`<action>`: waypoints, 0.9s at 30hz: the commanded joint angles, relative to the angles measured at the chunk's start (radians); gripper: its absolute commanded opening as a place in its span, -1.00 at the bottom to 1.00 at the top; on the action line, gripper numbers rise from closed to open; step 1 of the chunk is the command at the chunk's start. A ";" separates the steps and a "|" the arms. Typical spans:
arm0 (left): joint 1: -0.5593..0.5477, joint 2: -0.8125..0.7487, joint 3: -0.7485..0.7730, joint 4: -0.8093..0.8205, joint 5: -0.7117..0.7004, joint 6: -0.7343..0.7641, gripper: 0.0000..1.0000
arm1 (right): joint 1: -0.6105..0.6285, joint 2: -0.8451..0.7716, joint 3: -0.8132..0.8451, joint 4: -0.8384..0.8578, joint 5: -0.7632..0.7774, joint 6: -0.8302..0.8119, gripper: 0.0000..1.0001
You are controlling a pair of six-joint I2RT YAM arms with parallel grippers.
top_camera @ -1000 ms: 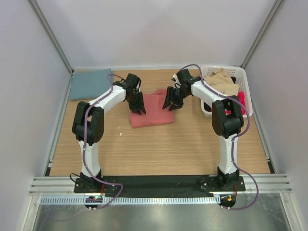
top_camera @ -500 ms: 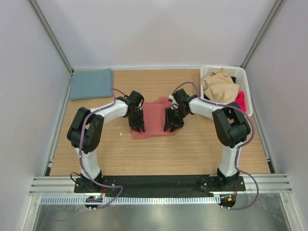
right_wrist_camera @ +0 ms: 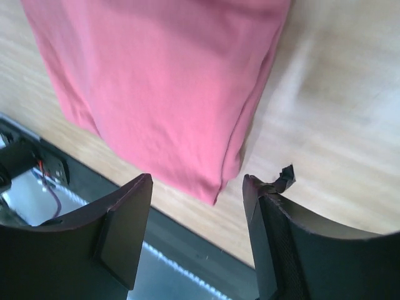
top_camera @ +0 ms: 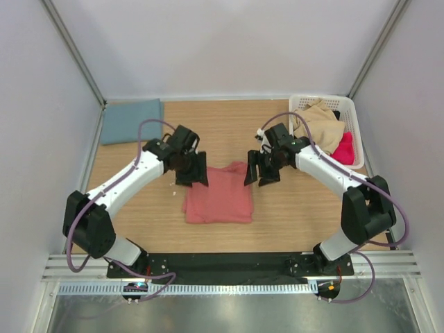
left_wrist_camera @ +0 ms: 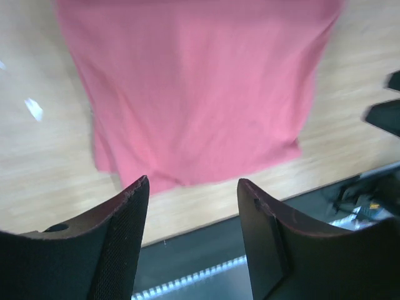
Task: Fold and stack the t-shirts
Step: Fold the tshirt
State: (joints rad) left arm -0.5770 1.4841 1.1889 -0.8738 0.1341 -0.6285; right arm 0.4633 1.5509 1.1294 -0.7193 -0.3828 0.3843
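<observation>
The salmon-red t-shirt (top_camera: 219,194) lies folded into a rectangle on the wooden table, near the front middle. It fills the upper part of the left wrist view (left_wrist_camera: 194,87) and of the right wrist view (right_wrist_camera: 162,81). My left gripper (top_camera: 192,168) hovers over the shirt's far left corner, open with nothing between its fingers (left_wrist_camera: 125,250). My right gripper (top_camera: 261,168) hovers by the far right corner, also open and empty. The teal-blue t-shirt (top_camera: 130,119) lies folded flat at the back left of the table.
A white basket (top_camera: 350,114) at the back right holds a tan cloth (top_camera: 319,125) and a bright pink cloth (top_camera: 345,148). White walls enclose the table. A black strip and a metal rail (top_camera: 229,267) run along the near edge.
Both grippers slid the whole folded red shirt toward the near side, then opened and let go. They now stand raised above its far corners.
</observation>
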 commanded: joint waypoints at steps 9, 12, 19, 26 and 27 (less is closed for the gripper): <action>0.290 0.231 0.227 -0.064 0.042 0.265 0.03 | -0.066 0.291 0.224 0.020 0.036 -0.125 0.20; 0.304 0.281 0.244 -0.037 0.097 0.270 0.00 | -0.083 0.337 0.237 0.043 0.004 -0.105 0.12; 0.305 0.332 0.247 0.031 0.139 0.245 0.04 | -0.097 0.380 0.247 0.092 -0.051 -0.061 0.10; 0.305 0.360 0.256 0.042 0.194 0.231 0.05 | -0.097 0.393 0.279 0.107 -0.088 -0.032 0.10; 0.304 0.363 0.256 0.039 0.205 0.228 0.04 | -0.098 0.397 0.282 0.109 -0.099 -0.022 0.11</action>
State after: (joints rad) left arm -0.2726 1.8374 1.4117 -0.8555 0.2844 -0.3954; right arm 0.3645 1.9446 1.3670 -0.6464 -0.4400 0.3325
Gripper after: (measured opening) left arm 0.523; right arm 0.551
